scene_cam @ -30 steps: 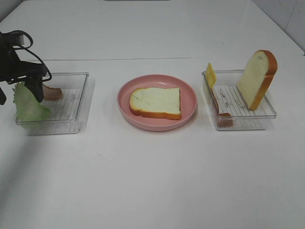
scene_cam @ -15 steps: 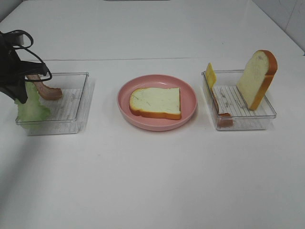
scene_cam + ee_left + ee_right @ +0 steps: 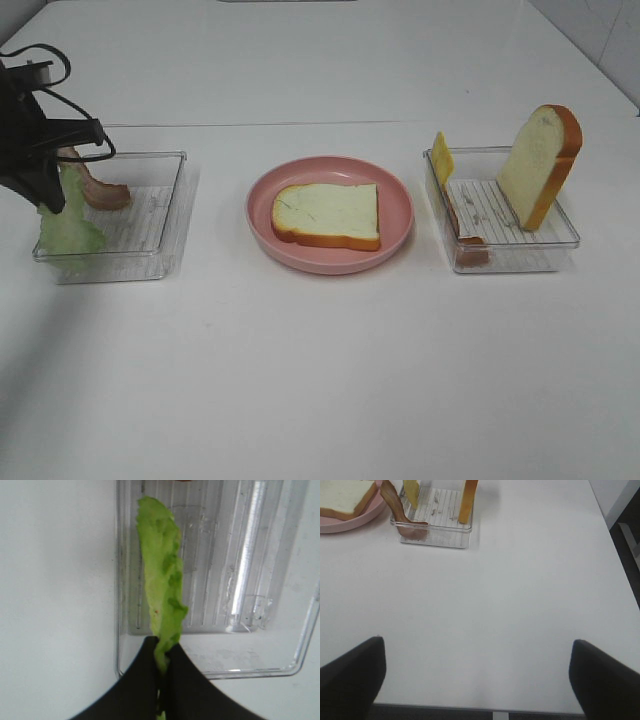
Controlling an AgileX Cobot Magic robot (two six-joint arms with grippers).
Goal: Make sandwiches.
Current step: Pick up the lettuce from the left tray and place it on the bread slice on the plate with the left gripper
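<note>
My left gripper (image 3: 47, 197) is shut on the edge of a green lettuce leaf (image 3: 68, 228) at the left side of the left clear tray (image 3: 150, 255). In the left wrist view the leaf (image 3: 162, 575) hangs from the closed gripper (image 3: 161, 652) over the tray. A bacon strip (image 3: 100, 190) lies in that tray. One bread slice (image 3: 328, 215) lies flat on the pink plate (image 3: 400, 190). The right tray (image 3: 520, 258) holds an upright bread slice (image 3: 538, 165), yellow cheese (image 3: 442, 158) and bacon (image 3: 470, 242). My right gripper (image 3: 477, 675) is open and empty, near the table's front edge.
The right wrist view shows the right tray (image 3: 437, 537) with bacon (image 3: 400, 512) draped over its wall, and the plate (image 3: 350, 522) beside it. The table's right edge (image 3: 615, 545) drops off to a dark floor.
My left gripper has stayed at the lettuce and closed on it. It now holds the leaf slightly higher. Nothing else moved.
</note>
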